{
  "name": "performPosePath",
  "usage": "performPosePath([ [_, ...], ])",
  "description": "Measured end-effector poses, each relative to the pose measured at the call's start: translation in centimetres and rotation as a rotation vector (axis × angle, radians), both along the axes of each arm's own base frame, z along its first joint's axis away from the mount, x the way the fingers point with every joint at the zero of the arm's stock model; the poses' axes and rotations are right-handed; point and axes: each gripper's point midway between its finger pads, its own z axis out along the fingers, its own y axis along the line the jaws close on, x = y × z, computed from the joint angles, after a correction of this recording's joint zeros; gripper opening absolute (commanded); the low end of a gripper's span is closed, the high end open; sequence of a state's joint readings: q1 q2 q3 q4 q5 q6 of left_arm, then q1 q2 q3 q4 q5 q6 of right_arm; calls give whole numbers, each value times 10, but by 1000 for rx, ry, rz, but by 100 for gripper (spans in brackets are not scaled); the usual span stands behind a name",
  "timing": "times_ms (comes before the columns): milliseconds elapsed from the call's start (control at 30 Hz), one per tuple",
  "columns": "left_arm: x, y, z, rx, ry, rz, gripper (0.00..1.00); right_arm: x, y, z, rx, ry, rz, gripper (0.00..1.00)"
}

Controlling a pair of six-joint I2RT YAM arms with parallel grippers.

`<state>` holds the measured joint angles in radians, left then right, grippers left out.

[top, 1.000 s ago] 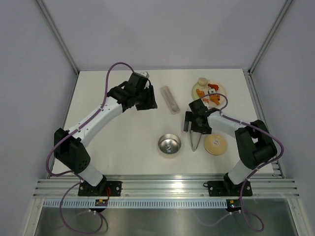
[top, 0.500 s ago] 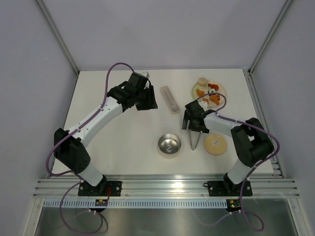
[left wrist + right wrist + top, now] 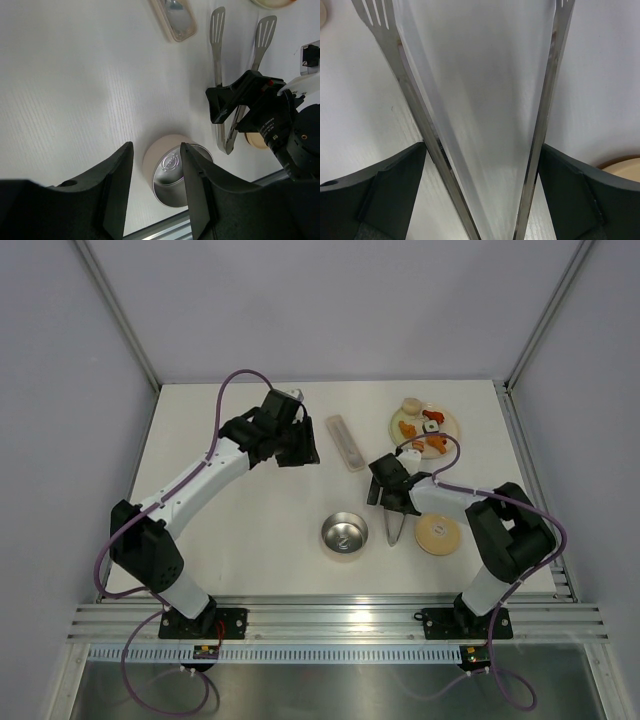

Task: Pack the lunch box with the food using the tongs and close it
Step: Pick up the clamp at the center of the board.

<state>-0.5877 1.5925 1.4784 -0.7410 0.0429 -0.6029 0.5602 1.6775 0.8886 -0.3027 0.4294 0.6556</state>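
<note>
Two slim metal arms make up the tongs (image 3: 393,532), which lie flat on the counter (image 3: 250,520) right of centre in the overhead view. They sit between the lunch box (image 3: 344,536) on their left and its round tan lid (image 3: 438,534) on their right. Their long axis runs almost straight up and down that frame. The joined tip points at the bottom edge, toward the arm bases. The spread ends point up toward the plate (image 3: 447,412) and are hidden there under your right tool (image 3: 392,506). In the left wrist view those ends show as flat slotted blades near the top of the frame, with the arms narrowing to the joint lower down.

Your right tool stands wide, straddling both arms of the tongs. In its own camera the fingers (image 3: 390,190) sit one outside each arm, close against the metal; you cannot tell whether they press on it.

Your left tool (image 3: 305,453) hangs left of centre in the upper half of the overhead frame, just left of the pale oblong case (image 3: 346,443). It is partly parted and holds nothing.

The lunch box stands upright and uncovered, with its steel inside showing. The food (image 3: 435,445) sits on the plate at upper right, well apart from the box.
</note>
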Motion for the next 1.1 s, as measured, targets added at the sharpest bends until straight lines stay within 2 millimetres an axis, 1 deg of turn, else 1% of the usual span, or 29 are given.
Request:
performPosePath([
  [133, 0, 0, 0, -1, -2, 0, 46, -6, 2, 0, -3, -13, -11, 99],
  [267, 0, 0, -1, -2, 1, -2, 46, -8, 3, 0, -6, -20, -20, 99],
  [433, -3, 0, -5, 2, 14, -5, 46, -9, 3, 0, -6, -22, -28, 92],
  [533, -3, 0, -5, 2, 13, -5, 46, -9, 3, 0, -6, -23, -30, 74],
  [567, -3, 0, -5, 2, 13, -5, 46, -10, 4, 0, -6, -23, -28, 59],
  [633, -3, 0, -5, 2, 13, -5, 46, -11, 5, 0, -5, -20, -27, 52],
  [667, -3, 0, -5, 1, 13, -4, 46, -12, 6, 0, -4, -16, -25, 44],
  [700, -3, 0, -5, 2, 14, -4, 47, -13, 7, 0, -3, -11, -24, 37],
  [733, -3, 0, -5, 1, 14, -3, 47, -15, 8, 1, -2, 1, -19, 34],
  [767, -2, 1, -5, 0, 15, 1, 47, -18, 9, 1, 1, 16, -11, 32],
  [833, -1, 2, -5, 0, 16, 6, 47, -27, 8, 4, 4, 47, 0, 32],
  [933, 1, 6, -5, -1, 16, 17, 47, -38, 6, 22, 20, 63, 16, 32],
  [1000, 3, 9, -5, 0, 16, 26, 47, -40, 6, 39, 35, 51, 29, 32],
  [1100, 6, 14, -5, 10, 12, 39, 47, -38, 13, 72, 75, 16, 66, 32],
])
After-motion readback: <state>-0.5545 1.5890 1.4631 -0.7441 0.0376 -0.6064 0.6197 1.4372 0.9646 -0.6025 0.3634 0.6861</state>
